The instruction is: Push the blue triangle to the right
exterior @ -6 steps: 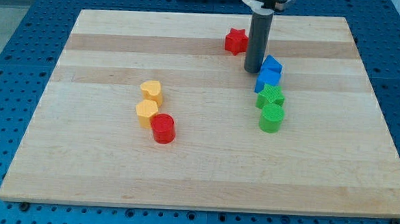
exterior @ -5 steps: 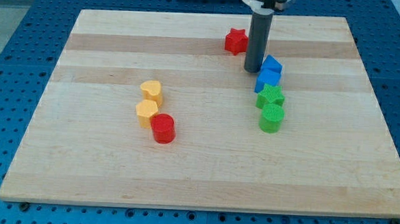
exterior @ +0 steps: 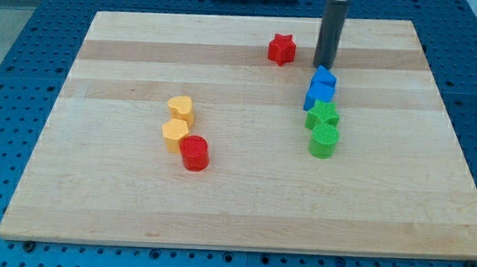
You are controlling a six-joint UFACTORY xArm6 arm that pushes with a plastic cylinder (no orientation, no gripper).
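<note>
Two blue blocks touch each other right of the board's middle. The upper blue block [exterior: 324, 77] has a pointed top and looks like the triangle. The lower blue block [exterior: 317, 95] looks like a cube. My tip [exterior: 324, 66] is just above the upper blue block, at its top edge, and I cannot tell if it touches. The rod rises from there out of the view's top.
A green star [exterior: 324, 115] touches the lower blue block from below, with a green cylinder [exterior: 324, 141] under it. A red star [exterior: 281, 48] lies left of my tip. A yellow heart [exterior: 180, 108], a yellow block [exterior: 174, 132] and a red cylinder [exterior: 194, 153] cluster at centre left.
My tip has moved up and to the right, from the left side of the blue blocks to just above the upper one. No block has moved.
</note>
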